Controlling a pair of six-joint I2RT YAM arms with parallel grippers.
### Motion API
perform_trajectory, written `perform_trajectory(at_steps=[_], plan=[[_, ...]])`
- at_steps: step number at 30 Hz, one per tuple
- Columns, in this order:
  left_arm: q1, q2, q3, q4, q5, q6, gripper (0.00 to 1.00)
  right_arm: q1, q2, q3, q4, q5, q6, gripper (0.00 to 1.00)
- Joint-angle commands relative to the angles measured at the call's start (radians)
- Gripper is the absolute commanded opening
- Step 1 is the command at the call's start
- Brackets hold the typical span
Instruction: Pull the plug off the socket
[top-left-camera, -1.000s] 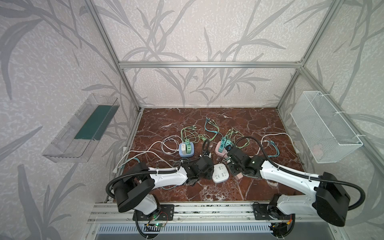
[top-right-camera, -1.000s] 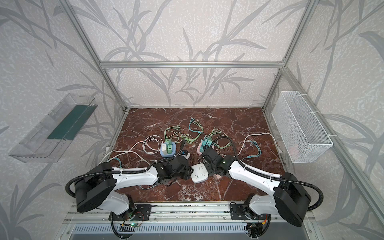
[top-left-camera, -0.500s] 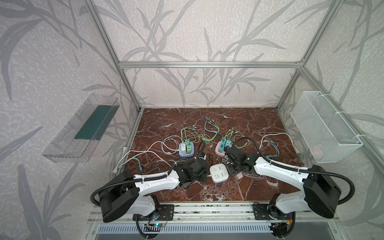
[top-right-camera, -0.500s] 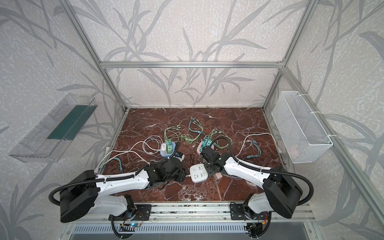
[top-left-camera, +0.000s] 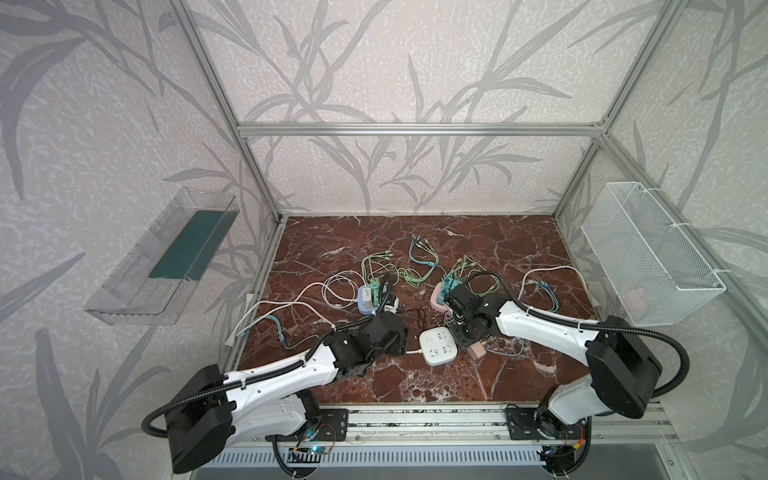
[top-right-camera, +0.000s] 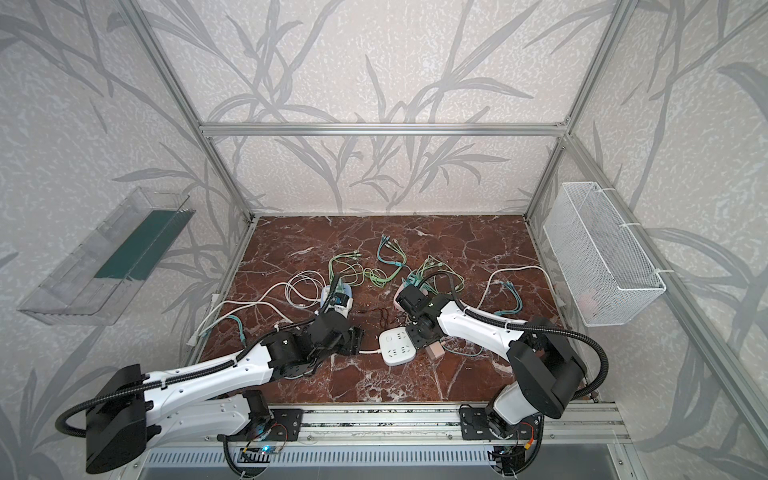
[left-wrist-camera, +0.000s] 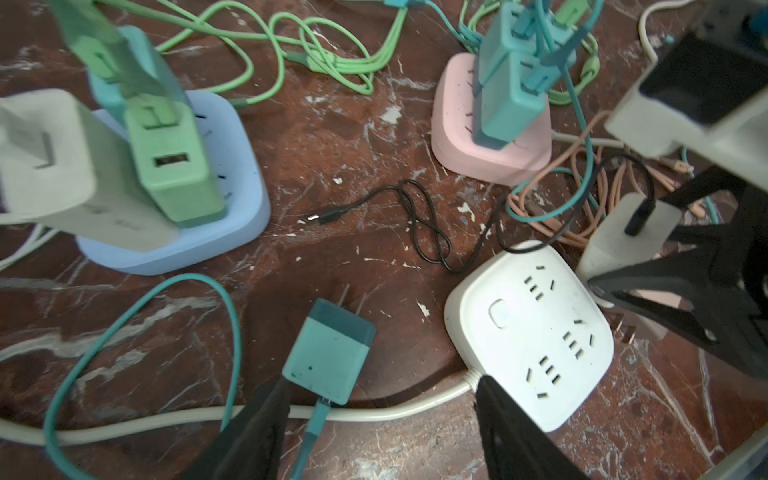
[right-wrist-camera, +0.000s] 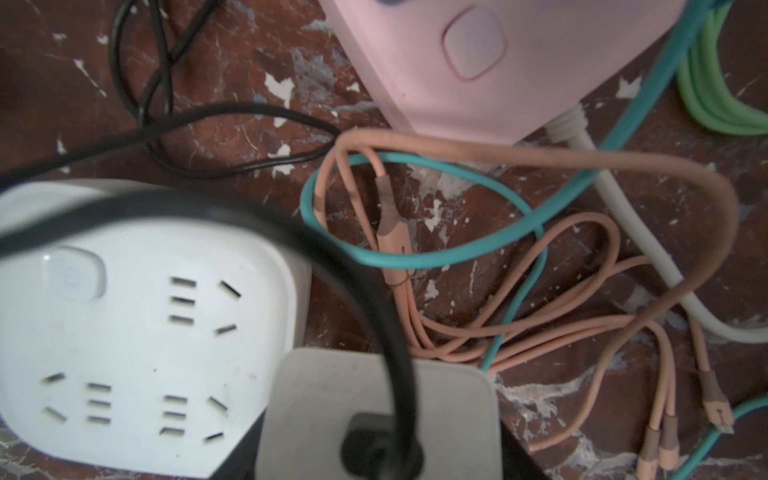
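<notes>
left gripper (left-wrist-camera: 376, 419): jaws wide, holding nothing | teal plug (left-wrist-camera: 328, 351): unplugged, flat on marble beside white power strip (left-wrist-camera: 530, 332) | right gripper (top-left-camera: 467, 338): clamped on grey adapter (right-wrist-camera: 378, 415) | blue strip (left-wrist-camera: 174, 232), pink strip (left-wrist-camera: 492, 137): chargers inserted | no legible writing

Bare marble ahead of left gripper (left-wrist-camera: 376, 419); teal plug (left-wrist-camera: 328, 353) between jaws, white socket (left-wrist-camera: 530, 332) beside one finger.
</notes>
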Motion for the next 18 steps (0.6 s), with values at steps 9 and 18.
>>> perform_trajectory(at_steps=[9,18], plan=[[0.207,-0.187,0.077,-0.253,-0.053,0.035,0.82,-0.009,0.091,0.113,-0.169,-0.028,-0.018,0.41],[0.311,-0.092,0.125,-0.213,0.038,0.091,0.83,-0.036,0.086,0.123,-0.178,-0.032,-0.018,0.56]])
